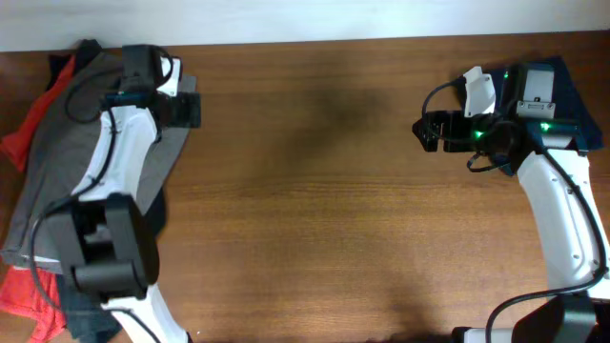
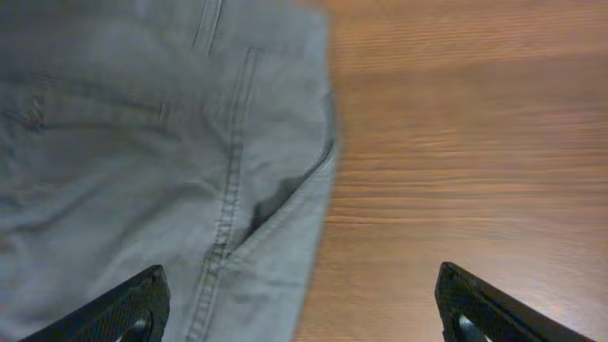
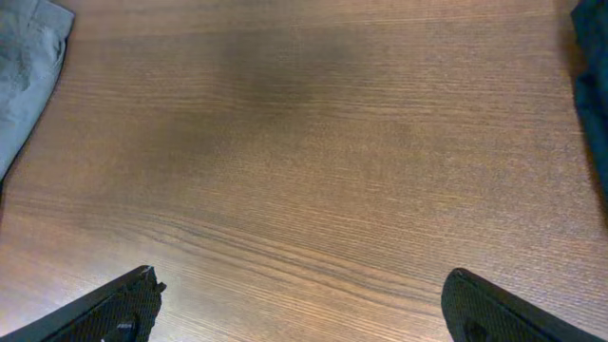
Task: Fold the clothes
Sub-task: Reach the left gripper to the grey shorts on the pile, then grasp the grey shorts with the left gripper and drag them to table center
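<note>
Taupe shorts (image 1: 52,176) are heaped at the 9 o'clock edge of the surface (image 1: 315,219), with a red garment (image 1: 21,143) showing beneath. The left gripper (image 1: 188,109) hovers at the shorts' 1 o'clock edge. Its fingers (image 2: 128,306) are spread wide and hold nothing, one tip above fabric near a pocket seam, the other above bare wood. The right gripper (image 1: 426,131) is toward 2 o'clock. Its fingers (image 3: 114,309) are likewise spread apart and empty over bare wood. A navy garment (image 1: 564,86) lies under the right arm.
</note>
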